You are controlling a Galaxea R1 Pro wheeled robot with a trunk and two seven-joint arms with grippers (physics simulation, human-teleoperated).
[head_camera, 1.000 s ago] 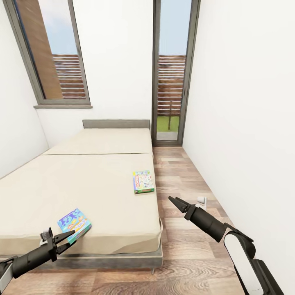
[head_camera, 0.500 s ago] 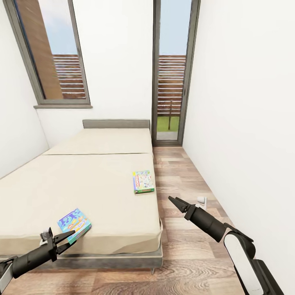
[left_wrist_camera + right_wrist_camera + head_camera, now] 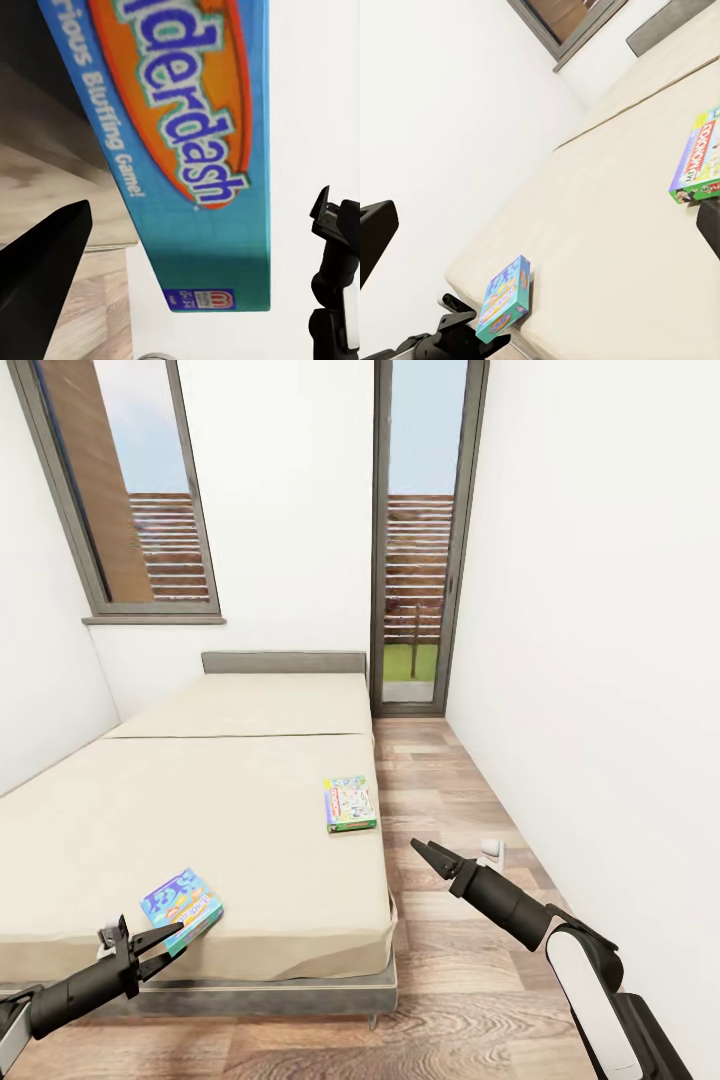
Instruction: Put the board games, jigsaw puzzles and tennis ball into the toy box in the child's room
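head view: nothing has shifted over the last second, so the robot looks paused just short of a grasp. a beige bed [image 3: 200, 810] runs back to a grey headboard. a blue game [image 3: 181, 906] lies at its near edge, a green-edged game [image 3: 350, 803] near the right edge, well apart. the left gripper [image 3: 150, 948] hovers just beside the blue game, fingers parted, holding nothing. the right gripper [image 3: 428, 854] hangs over the wood floor [image 3: 450, 780], fingers wide open, empty.

left wrist view: the blue game [image 3: 187, 150] is close ahead, between one dark finger [image 3: 45, 270] and the other.

right wrist view: blue game [image 3: 504, 298] on the bed by the left gripper [image 3: 461, 315]; green-edged game [image 3: 697, 169] further along. no container is in sight, so both games are not yet boxed.
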